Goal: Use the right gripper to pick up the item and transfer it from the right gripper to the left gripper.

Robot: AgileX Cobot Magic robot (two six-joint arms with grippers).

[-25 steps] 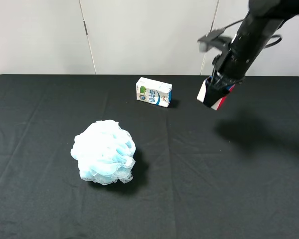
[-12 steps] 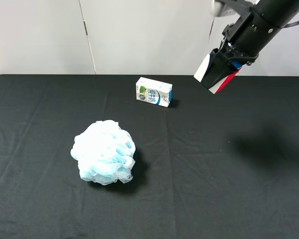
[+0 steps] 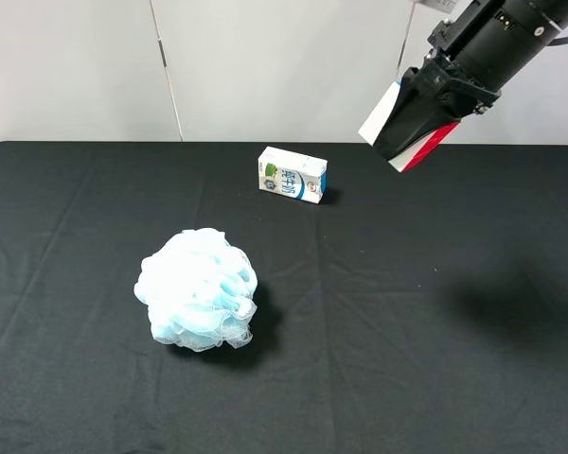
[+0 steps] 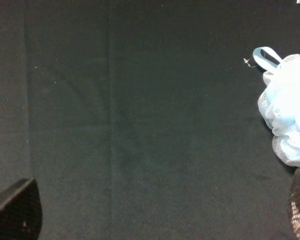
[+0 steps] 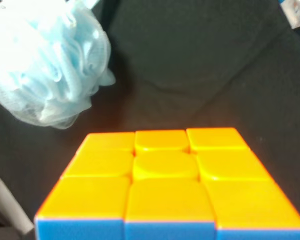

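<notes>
As far as visible, stage: pick-up finished, hand-over not yet begun.
Item (image 3: 379,115): small colour cube, off the table (image 3: 435,359), high in the air over its far right part, to the right of the milk carton (image 3: 292,175); white and red faces shown to the high camera, orange and blue faces filling the right wrist view.
Right gripper (image 3: 404,132): closed on the item, dark fingers on 2 opposite sides, cube tilted together with the arm.
Left gripper (image 4: 157,212): wide open, nothing between the 2 fingertips, black cloth below with the bath sponge at the right edge of its view; not seen by the high camera, so probably well apart from the item.
Other things: milk carton lying at the far middle of the table, bath sponge (image 3: 197,290) nearer and left of the middle; neither touched by a gripper.
Done: 1 of 2 steps, the grasp and the lift.
Left to do: bringing the 2 grippers together near the middle, closing the left one on the free faces of the item, then opening the right one.
Point of care, as a judgement: little free surface on so small a cube, so exact alignment needed before any release.
</notes>
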